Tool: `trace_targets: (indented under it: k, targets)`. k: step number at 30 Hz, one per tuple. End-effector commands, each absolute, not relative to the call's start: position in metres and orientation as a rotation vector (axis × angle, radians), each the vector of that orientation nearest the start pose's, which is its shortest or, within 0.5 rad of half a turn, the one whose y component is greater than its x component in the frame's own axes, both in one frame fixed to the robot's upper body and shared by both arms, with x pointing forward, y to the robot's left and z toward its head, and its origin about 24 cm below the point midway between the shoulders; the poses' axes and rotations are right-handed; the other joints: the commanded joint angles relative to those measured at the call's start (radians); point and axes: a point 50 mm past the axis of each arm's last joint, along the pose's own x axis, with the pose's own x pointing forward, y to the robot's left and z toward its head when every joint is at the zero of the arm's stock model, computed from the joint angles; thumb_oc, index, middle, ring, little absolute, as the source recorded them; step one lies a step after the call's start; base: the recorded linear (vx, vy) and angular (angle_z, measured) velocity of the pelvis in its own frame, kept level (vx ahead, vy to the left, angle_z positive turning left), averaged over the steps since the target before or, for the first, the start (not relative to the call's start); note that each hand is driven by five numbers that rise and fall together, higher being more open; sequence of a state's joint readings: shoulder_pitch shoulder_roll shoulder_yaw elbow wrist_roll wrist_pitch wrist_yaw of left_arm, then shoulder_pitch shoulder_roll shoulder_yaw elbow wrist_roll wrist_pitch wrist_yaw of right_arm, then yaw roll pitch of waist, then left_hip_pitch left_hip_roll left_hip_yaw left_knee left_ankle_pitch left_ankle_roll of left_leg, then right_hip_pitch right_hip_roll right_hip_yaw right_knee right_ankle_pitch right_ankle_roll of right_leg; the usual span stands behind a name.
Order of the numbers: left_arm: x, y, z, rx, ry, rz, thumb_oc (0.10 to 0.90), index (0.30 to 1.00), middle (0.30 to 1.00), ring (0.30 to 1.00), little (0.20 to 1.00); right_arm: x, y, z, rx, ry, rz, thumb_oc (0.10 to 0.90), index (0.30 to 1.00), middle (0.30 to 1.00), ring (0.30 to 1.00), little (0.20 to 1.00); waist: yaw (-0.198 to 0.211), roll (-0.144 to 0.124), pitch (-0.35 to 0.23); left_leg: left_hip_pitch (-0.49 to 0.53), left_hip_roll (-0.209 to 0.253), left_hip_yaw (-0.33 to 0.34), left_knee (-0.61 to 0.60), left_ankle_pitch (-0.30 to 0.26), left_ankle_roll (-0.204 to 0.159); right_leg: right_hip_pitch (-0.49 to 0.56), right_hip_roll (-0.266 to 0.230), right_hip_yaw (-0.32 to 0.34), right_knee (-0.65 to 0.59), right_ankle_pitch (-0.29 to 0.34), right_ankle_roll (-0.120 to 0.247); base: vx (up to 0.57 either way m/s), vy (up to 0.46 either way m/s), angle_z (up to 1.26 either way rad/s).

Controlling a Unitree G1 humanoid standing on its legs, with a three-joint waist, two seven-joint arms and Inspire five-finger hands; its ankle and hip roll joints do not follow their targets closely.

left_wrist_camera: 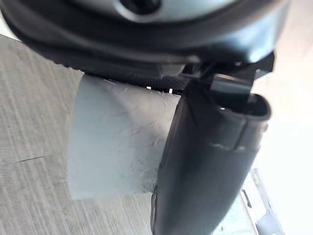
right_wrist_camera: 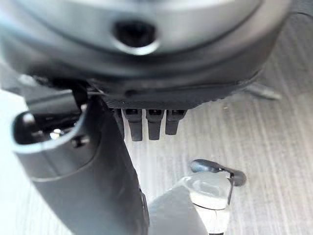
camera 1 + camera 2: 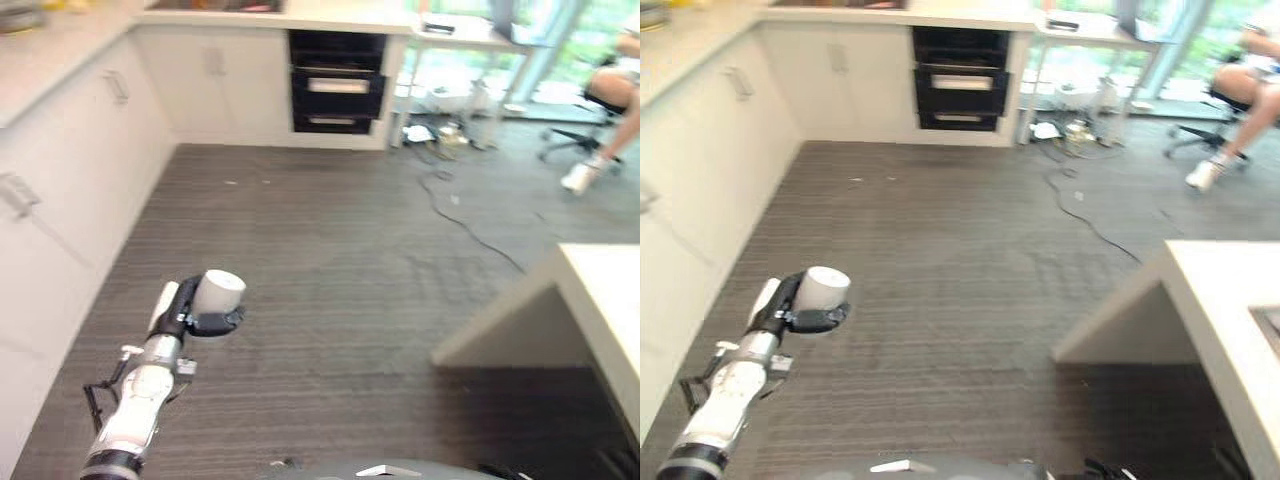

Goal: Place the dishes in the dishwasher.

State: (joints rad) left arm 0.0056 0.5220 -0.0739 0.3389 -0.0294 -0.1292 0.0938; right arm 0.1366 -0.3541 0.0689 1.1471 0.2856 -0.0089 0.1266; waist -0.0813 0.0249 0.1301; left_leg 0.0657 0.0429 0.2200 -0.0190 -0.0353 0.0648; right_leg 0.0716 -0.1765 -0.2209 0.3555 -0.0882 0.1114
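Left hand [image 3: 195, 312], arm raised forward over floor, fingers curled round pale cup [image 3: 220, 291].

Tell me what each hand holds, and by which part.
The left hand holds a white cup round its side wall. The right hand holds nothing, fingers straight.

Cabinets [image 3: 70, 190] line the left, oven [image 3: 337, 85] behind, counter [image 3: 600, 300] right.

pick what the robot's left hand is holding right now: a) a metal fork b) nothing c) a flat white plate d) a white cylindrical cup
d: the left hand has its fingers curled round a white cylindrical cup, carried above the grey striped floor, and the left wrist view shows the cup's pale side against the hand.
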Motion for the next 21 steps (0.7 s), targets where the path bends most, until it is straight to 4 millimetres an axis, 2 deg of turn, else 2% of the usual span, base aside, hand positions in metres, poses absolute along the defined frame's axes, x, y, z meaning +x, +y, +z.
trace_targets:
  k: [1,2,3,4,5,6,7,8,9,10,12,15,16,18,21]
  targets:
    - [0.276,0.251,0.082,0.553,-0.163,0.042,0.400,0.300,0.300,0.300,0.300,0.106,-0.259,-0.145,0.074,1.055,-0.194,0.800,0.900,0.900,0.900,0.900,-0.019,-0.046,-0.015,0.038,0.048,-0.013,-0.060,0.031,-0.100,-0.112,-0.006,0.099,-0.142,0.063,0.035,0.14,-0.052,1.54]
    - [0.285,0.232,0.084,0.545,-0.184,-0.015,0.400,0.300,0.300,0.300,0.300,0.126,-0.251,-0.139,0.105,0.973,-0.169,0.800,0.900,0.900,0.900,0.900,-0.028,-0.068,-0.004,0.039,0.032,-0.057,-0.044,0.023,-0.101,-0.098,0.013,0.139,-0.196,0.061,0.047,0.07,-0.045,1.38]
    - [0.285,0.232,0.085,0.546,-0.185,-0.017,0.400,0.300,0.300,0.300,0.300,0.126,-0.250,-0.139,0.106,0.973,-0.170,0.800,0.900,0.900,0.900,0.900,-0.030,-0.069,-0.002,0.038,0.032,-0.061,-0.042,0.023,-0.101,-0.095,0.012,0.135,-0.198,0.061,0.048,0.12,-0.089,1.33]
    - [0.287,0.229,0.084,0.550,-0.187,-0.023,0.400,0.300,0.300,0.300,0.300,0.127,-0.247,-0.138,0.100,0.955,-0.139,0.800,0.900,0.900,0.900,0.900,-0.030,-0.078,0.000,0.046,0.029,-0.071,-0.040,0.021,-0.101,-0.099,0.003,0.126,-0.181,0.095,0.052,0.07,-0.121,1.23]
    - [0.288,0.226,0.084,0.558,-0.190,-0.035,0.400,0.300,0.300,0.300,0.300,0.129,-0.243,-0.136,0.084,0.938,-0.101,0.800,0.900,0.900,0.900,0.900,-0.019,-0.088,-0.005,0.040,0.030,-0.078,-0.035,0.022,-0.105,-0.080,-0.001,0.100,-0.206,0.079,0.046,0.14,-0.257,1.37]
    - [0.284,0.225,0.079,0.542,-0.176,-0.047,0.400,0.300,0.300,0.300,0.300,0.123,-0.238,-0.138,0.058,0.960,-0.062,0.800,0.900,0.900,0.900,0.900,-0.004,-0.096,-0.020,0.036,0.030,-0.086,-0.027,0.022,-0.119,-0.006,-0.010,0.028,-0.290,0.078,0.043,0.10,-0.211,0.96]
    - [0.284,0.225,0.079,0.542,-0.175,-0.047,0.400,0.300,0.300,0.300,0.300,0.122,-0.238,-0.139,0.058,0.960,-0.061,0.800,0.900,0.900,0.900,0.900,-0.009,-0.096,-0.021,0.033,0.030,-0.090,-0.026,0.025,-0.119,-0.002,-0.010,0.023,-0.299,0.085,0.042,0.20,-0.191,0.95]
    - [0.280,0.215,0.073,0.505,-0.163,-0.093,0.400,0.300,0.300,0.300,0.300,0.134,-0.231,-0.143,0.024,0.992,-0.100,0.800,0.900,0.900,0.900,0.900,0.025,-0.081,-0.048,0.033,0.028,-0.092,-0.026,0.028,-0.130,0.043,-0.009,-0.024,-0.366,0.093,0.043,0.12,-0.056,0.70]
    - [0.281,0.215,0.074,0.505,-0.166,-0.093,0.400,0.300,0.300,0.300,0.300,0.136,-0.231,-0.142,0.024,0.988,-0.102,0.800,0.900,0.900,0.900,0.900,0.024,-0.082,-0.044,0.034,0.028,-0.094,-0.025,0.027,-0.130,0.049,-0.008,-0.027,-0.372,0.096,0.043,0.21,-0.069,0.58]
    - [0.275,0.220,0.066,0.486,-0.136,-0.066,0.400,0.300,0.300,0.300,0.300,0.108,-0.231,-0.153,0.044,1.078,-0.109,0.800,0.900,0.900,0.900,0.900,0.020,-0.065,-0.052,0.042,0.027,-0.085,-0.028,0.030,-0.133,0.068,0.001,-0.021,-0.412,0.105,0.042,0.11,-0.025,0.23]
    - [0.273,0.224,0.065,0.481,-0.132,-0.049,0.400,0.300,0.300,0.300,0.300,0.101,-0.230,-0.155,0.038,1.094,-0.101,0.800,0.900,0.900,0.900,0.900,0.017,-0.056,-0.057,0.051,0.031,-0.067,-0.039,0.031,-0.136,0.080,0.010,-0.013,-0.443,0.105,0.047,0.10,-0.019,0.01]
    - [0.270,0.227,0.064,0.514,-0.133,-0.028,0.400,0.300,0.300,0.300,0.300,0.108,-0.233,-0.153,0.011,1.071,-0.101,0.800,0.900,0.900,0.900,0.900,0.012,-0.048,-0.055,0.074,0.035,-0.054,-0.053,0.031,-0.139,0.078,0.013,0.013,-0.443,0.104,0.038,0.07,-0.016,-0.49]
    - [0.270,0.227,0.071,0.532,-0.170,-0.020,0.400,0.300,0.300,0.300,0.300,0.117,-0.234,-0.149,0.017,1.022,-0.102,0.800,0.900,0.900,0.900,0.900,0.007,-0.046,-0.057,0.083,0.035,-0.043,-0.057,0.029,-0.140,0.070,0.013,0.020,-0.443,0.107,0.039,0.03,-0.012,-0.18]
    - [0.269,0.226,0.072,0.537,-0.181,-0.020,0.400,0.300,0.300,0.300,0.300,0.118,-0.234,-0.148,0.019,1.008,-0.101,0.800,0.900,0.900,0.900,0.900,0.005,-0.046,-0.059,0.090,0.035,-0.035,-0.058,0.025,-0.139,0.069,0.014,0.030,-0.443,0.108,0.039,0.03,-0.016,-0.29]
    - [0.270,0.225,0.075,0.535,-0.203,-0.001,0.400,0.300,0.300,0.300,0.300,0.134,-0.235,-0.138,-0.018,0.927,-0.071,0.800,0.900,0.900,0.900,0.900,-0.014,-0.044,-0.068,0.112,0.032,-0.012,-0.061,0.010,-0.133,0.063,0.016,0.057,-0.443,0.107,0.039,0.02,-0.011,-0.45]
